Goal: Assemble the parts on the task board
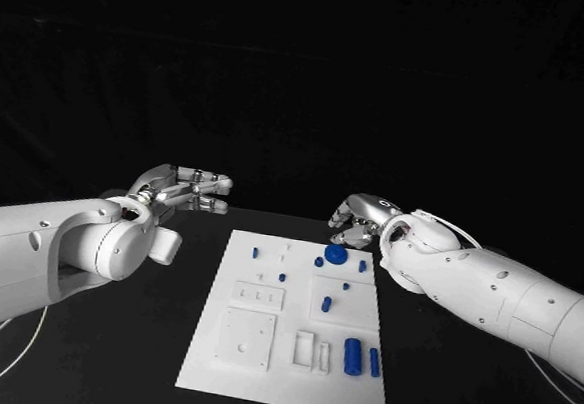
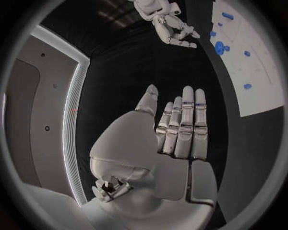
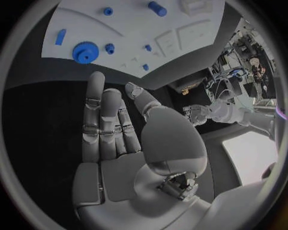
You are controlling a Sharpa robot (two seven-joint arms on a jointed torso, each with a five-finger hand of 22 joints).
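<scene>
Both hands are hovering released, fingers partly bent, holding nothing: left hand (image 1: 178, 187) off the board (image 1: 250, 358), right hand (image 1: 362, 221) w/ fingertips nearing the blue gear (image 1: 335, 254) at far edge, prob. lining up a pick. Other parts (image 1: 353, 356) are lying near the front.

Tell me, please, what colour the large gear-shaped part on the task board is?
Blue. The gear shows best in the right wrist view, lying on the white task board.
</scene>
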